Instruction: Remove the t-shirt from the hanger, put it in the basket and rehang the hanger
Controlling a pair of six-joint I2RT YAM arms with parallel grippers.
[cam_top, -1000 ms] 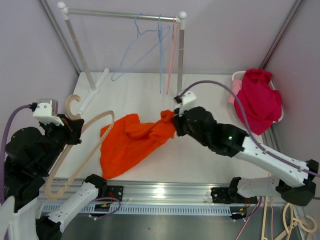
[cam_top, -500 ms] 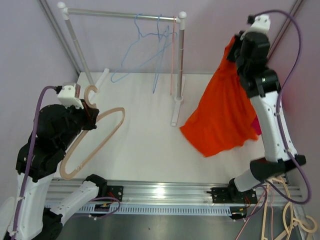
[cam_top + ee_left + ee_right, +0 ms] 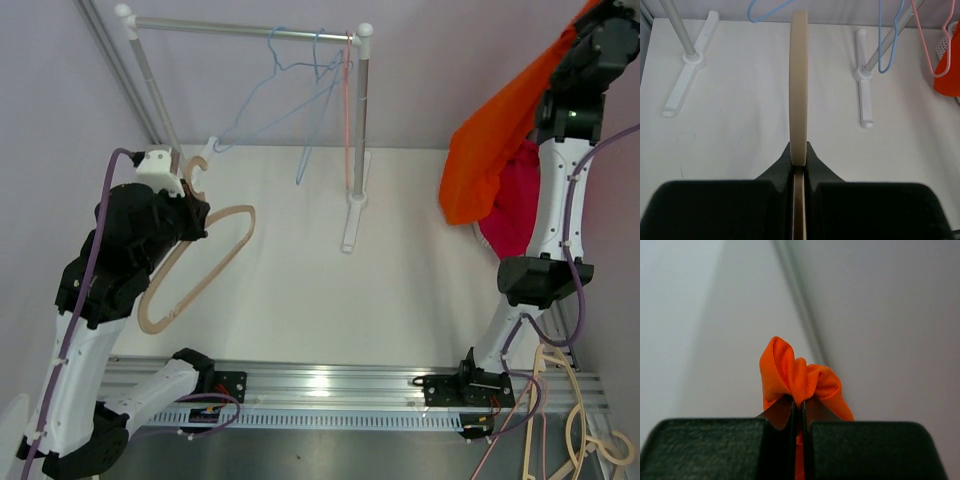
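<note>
1. White desk [image 3: 300,290] lies between the two arms. The separation looks done, since shirt and hanger are well apart, so the remaining risk is where each ends up.
2. Behind it stands the rack [image 3: 355,130], with its right upright between the arms. If the right arm swung back toward the middle, trailing cloth could drag across that upright and tip the rack.
3. The orange t-shirt [image 3: 495,140] hangs high at the right edge, off the desk, draped in front of the right arm and over a magenta garment [image 3: 512,220]. Let go here, it would probably drop onto that garment or past the desk's side.
4. The wooden hanger [image 3: 195,265] is held up on the left, clear of the shirt. Its hook sits near the rack's left base, so a careless move toward the back could snag it there.
5. Several wire hangers [image 3: 310,100] dangle from the rail. A knock to the rack would set them swinging or shake them off.
6. The right gripper [image 3: 799,412] has its fingers pressed together on one small bunched fold of the shirt. With so little cloth in the pinch, the hanging weight could pull it free during a fast swing.
7. The left gripper [image 3: 799,167] has its fingers clamped on the hanger's thin edge. That narrow hold could let the hanger pivot or slide.
</note>
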